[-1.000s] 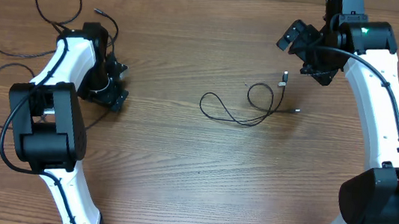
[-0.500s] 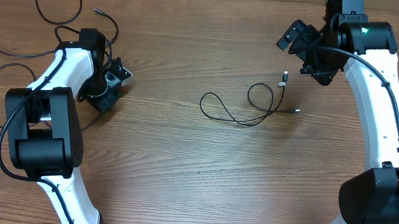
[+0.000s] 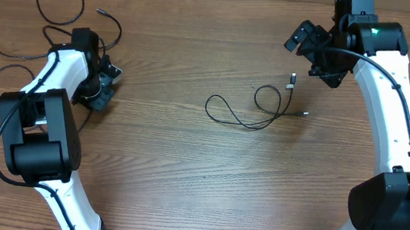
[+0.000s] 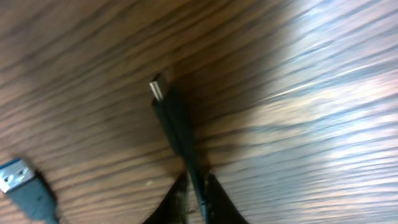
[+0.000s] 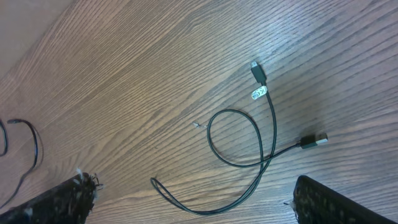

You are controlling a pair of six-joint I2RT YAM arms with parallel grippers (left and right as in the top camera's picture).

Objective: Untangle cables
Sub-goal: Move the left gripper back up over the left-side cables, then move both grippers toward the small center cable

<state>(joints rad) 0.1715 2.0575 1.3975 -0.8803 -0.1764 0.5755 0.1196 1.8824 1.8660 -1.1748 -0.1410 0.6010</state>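
Pinching cable (image 4: 180,134) just behind plug (image 4: 159,87) with left gripper (image 4: 197,196), all but closed on it — hold firm, pull slow and low over desk (image 4: 298,93), away from cords (image 3: 41,10) far left. Beyond, mid-desk: loose cable (image 3: 256,109) — right gripper (image 3: 311,50) near it, wide open, empty.

No legible text anywhere; small white tag (image 5: 259,94) on one cable (image 5: 275,127), print unreadable

Robotics lab bench. Left arm (image 3: 58,83) and right arm (image 3: 389,97), white with black joints, stand over a plain wood-grain table (image 3: 182,182) with thin black cables (image 3: 256,109) lying on it.
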